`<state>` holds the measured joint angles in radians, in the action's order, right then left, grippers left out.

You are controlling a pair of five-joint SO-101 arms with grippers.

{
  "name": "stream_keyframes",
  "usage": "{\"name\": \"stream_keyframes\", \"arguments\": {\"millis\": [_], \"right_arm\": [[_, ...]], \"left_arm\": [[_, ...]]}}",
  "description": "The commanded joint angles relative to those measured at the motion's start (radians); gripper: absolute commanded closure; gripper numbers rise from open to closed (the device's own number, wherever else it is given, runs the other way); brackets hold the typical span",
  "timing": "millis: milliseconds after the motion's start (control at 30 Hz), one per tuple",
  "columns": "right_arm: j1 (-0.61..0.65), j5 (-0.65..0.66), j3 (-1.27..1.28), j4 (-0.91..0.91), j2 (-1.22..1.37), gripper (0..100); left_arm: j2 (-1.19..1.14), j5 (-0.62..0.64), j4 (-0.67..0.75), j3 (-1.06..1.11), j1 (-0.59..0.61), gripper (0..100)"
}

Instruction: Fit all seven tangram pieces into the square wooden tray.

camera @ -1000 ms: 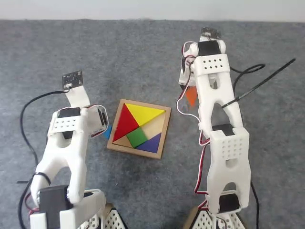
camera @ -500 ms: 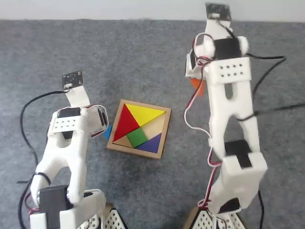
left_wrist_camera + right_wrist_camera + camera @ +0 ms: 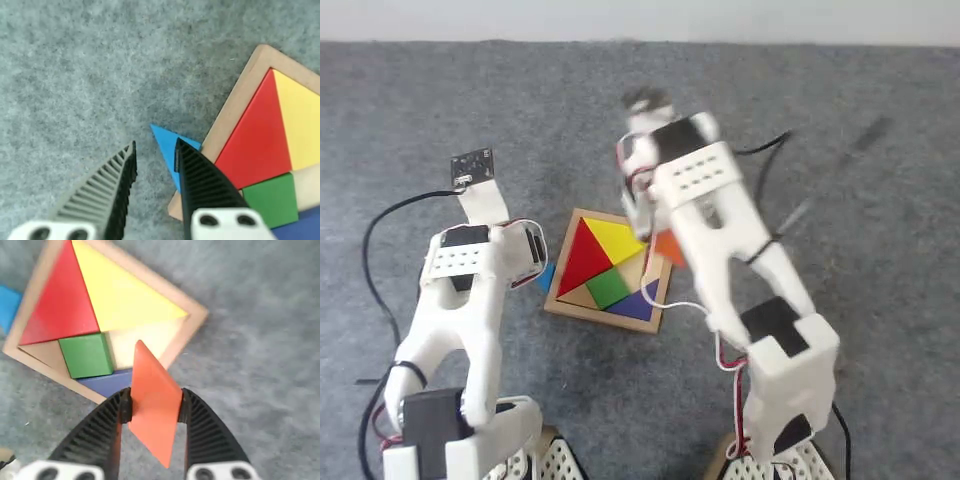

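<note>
The square wooden tray [image 3: 656, 312] lies mid-table holding a red triangle [image 3: 581, 256], a yellow triangle [image 3: 614, 237], a green square [image 3: 607, 289] and a purple piece [image 3: 638, 300]. My right gripper [image 3: 151, 401] is shut on an orange parallelogram [image 3: 153, 412], held above the tray's right edge [image 3: 199, 320]; the same orange piece [image 3: 667, 246] peeks out under the arm in the high view. My left gripper [image 3: 155, 152] stands open just left of the tray, over a blue triangle [image 3: 170, 149] that touches the tray's frame [image 3: 239, 97].
Grey carpet covers the table all round the tray. The right arm [image 3: 720, 240] reaches across the tray's right side. The left arm [image 3: 470, 290] stands to the tray's left, with cables trailing behind it.
The right arm has swung from the far right toward the tray, carrying the orange parallelogram with it. The left arm has kept still.
</note>
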<state>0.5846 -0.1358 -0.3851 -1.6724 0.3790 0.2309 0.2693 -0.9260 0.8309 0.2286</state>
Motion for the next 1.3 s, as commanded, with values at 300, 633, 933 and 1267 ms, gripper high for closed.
{"name": "stream_keyframes", "arguments": {"millis": [300, 633, 933, 1267], "right_arm": [[0.062, -0.058, 0.080, 0.165, 0.071, 97.2], [0.021, -0.057, 0.080, 0.160, 0.071, 72.3], [0.079, -0.057, 0.080, 0.165, 0.068, 74.8], [-0.131, -0.058, 0.077, 0.099, -0.159, 99.1]], "left_arm": [[0.049, -0.005, -0.003, -0.012, 0.008, 87], [0.046, -0.005, -0.003, -0.012, 0.008, 87], [0.044, -0.005, 0.015, -0.007, 0.008, 87], [0.049, -0.005, 0.014, -0.007, 0.008, 87]]}}
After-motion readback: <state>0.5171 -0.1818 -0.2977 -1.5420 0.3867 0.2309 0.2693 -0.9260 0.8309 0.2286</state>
